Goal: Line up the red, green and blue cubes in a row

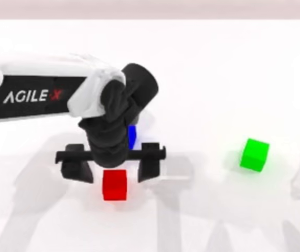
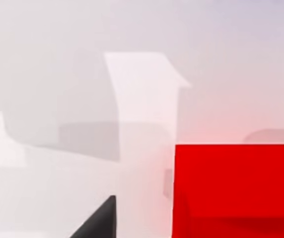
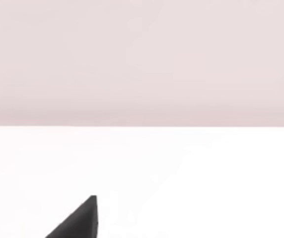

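Left jaws [image 1: 116, 167] spread wide, red cube [image 1: 114, 185] between them.

Left tool [image 1: 115, 164] low at table centre, fingers spread wide; right tool [image 3: 77, 220] apparently parked off-view.

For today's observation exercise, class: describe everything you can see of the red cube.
The red cube is a small, plain, matt solid block with flat faces and sharp edges. It sits flat on the white table, toward the near edge, left of centre. The left gripper hangs open above it, one finger either side. They do not touch it. No other cube touches it.
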